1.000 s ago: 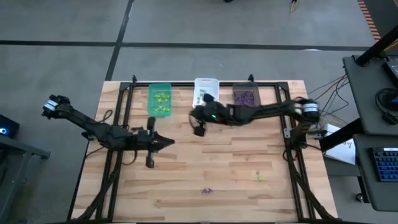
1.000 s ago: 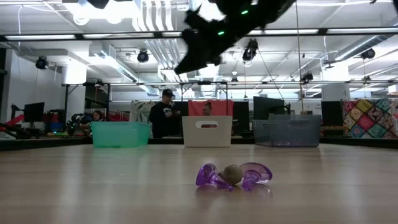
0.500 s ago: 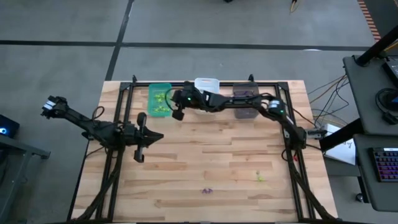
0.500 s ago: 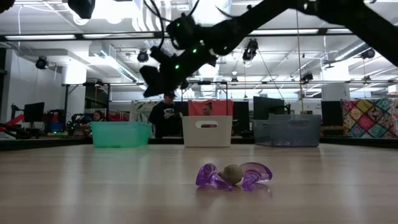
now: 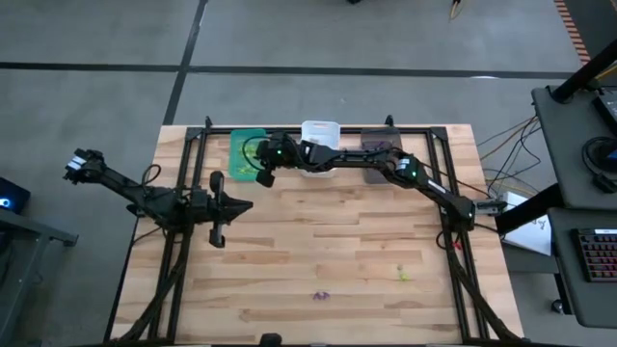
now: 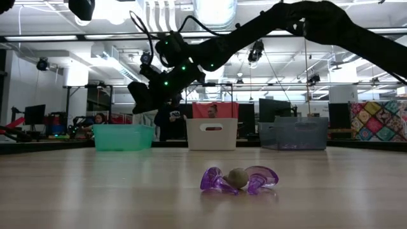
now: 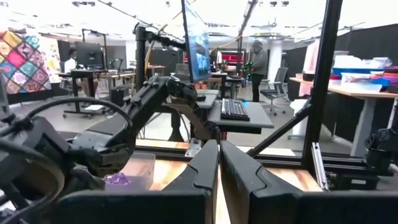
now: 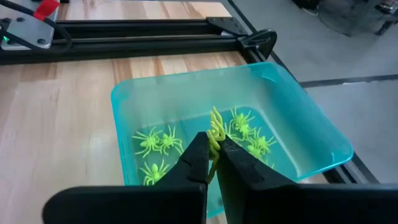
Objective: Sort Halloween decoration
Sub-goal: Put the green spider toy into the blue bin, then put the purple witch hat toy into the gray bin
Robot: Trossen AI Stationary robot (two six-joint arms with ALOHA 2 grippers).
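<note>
My right gripper (image 8: 212, 163) hangs over the green bin (image 8: 298, 121), shut on a yellow-green spider trinket (image 8: 215, 132). Several more yellow-green spiders (image 8: 155, 142) lie on that bin's floor. In the high view this gripper (image 5: 262, 175) is at the far left of the bin row. A purple trinket (image 6: 238, 179) lies on the wood near the front edge, also in the high view (image 5: 320, 296). A yellow-green trinket (image 5: 402, 276) lies to its right. My left gripper (image 5: 249, 204) waits shut at the table's left, touching nothing. My right gripper pinches the yellow-green spider between its two fingertips by the spider's lower legs (image 8: 214, 147). The rest of the spider sticks out beyond the tips. The fingers slant down from the table's right side. The spider is lifted clear, above the green bin's inside.
A white bin (image 5: 320, 135) and a dark grey bin (image 5: 381, 146) stand right of the green bin (image 5: 248, 154) along the far edge. A black frame (image 5: 193, 164) rims the table. People stand in the room beyond (image 6: 168, 121). Bare wood (image 5: 328, 241) lies mid-table.
My right gripper has swung toward the table's left edge and sunk a little, staying shut on the spider. It has gone from in front of the white bin to over the green bin. My left gripper has drawn back toward the left edge.
</note>
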